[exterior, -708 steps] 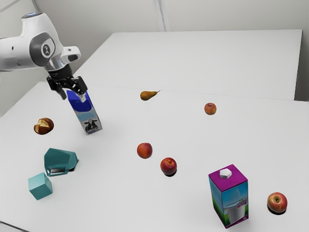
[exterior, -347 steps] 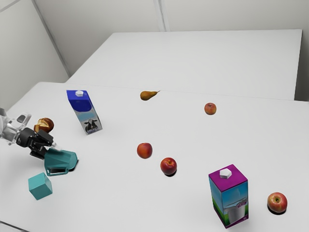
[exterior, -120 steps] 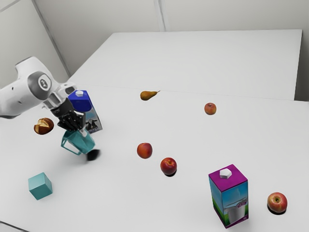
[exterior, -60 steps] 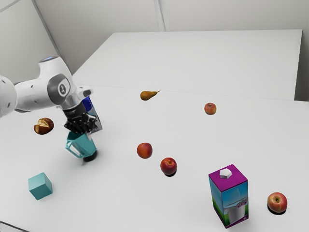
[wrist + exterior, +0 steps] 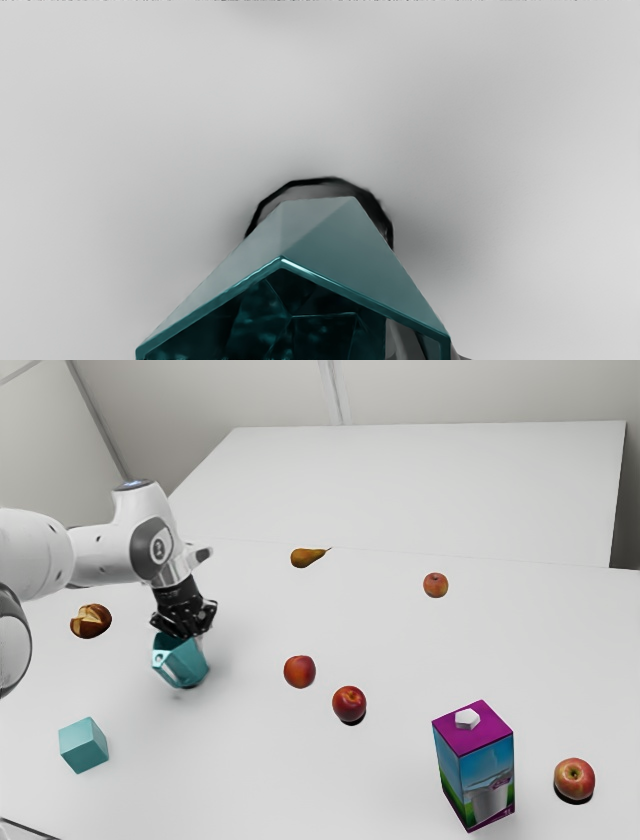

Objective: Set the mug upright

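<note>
Mug (image 5: 178, 664) mouth-up, leaning slightly, toward the table's (image 5: 250, 760) edge at the exterior view's left.
The gripper (image 5: 192, 637) is clamped on its wall by the rim, presumably to guide the base down flat.

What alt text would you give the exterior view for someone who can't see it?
A robot arm's black gripper is at the top of a nearly upright teal mug. Also on the white table are a brown bread roll, teal cube, pear, four round reddish fruits and a purple-topped carton.
</note>
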Available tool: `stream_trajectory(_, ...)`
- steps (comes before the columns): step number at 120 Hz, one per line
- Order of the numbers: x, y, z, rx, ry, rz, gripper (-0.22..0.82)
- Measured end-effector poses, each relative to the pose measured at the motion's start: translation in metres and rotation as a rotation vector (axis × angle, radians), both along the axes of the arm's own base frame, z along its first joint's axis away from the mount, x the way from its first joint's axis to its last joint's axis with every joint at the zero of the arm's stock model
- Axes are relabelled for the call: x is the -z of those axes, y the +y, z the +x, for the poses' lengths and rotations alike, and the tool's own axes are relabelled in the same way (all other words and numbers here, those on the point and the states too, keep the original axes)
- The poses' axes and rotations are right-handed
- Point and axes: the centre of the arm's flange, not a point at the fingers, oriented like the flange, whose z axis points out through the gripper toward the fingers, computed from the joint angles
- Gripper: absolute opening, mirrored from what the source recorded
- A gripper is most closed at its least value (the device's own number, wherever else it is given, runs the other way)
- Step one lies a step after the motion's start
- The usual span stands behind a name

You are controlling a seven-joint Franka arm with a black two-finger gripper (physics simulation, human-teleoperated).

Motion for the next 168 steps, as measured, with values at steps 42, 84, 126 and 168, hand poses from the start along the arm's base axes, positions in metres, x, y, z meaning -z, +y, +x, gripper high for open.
stream_trajectory(42,0.006,-0.005,0.006,-0.033,0.011,0.021,0.23)
stream_trajectory(84,-0.008,-0.002,0.008,-0.068,-0.005,0.004,0.53)
stream_trajectory(126,-0.038,-0.001,0.002,-0.077,-0.016,-0.031,0.59)
stream_trajectory(168,-0.122,-0.01,-0.002,0.014,-0.08,-0.036,0.6)
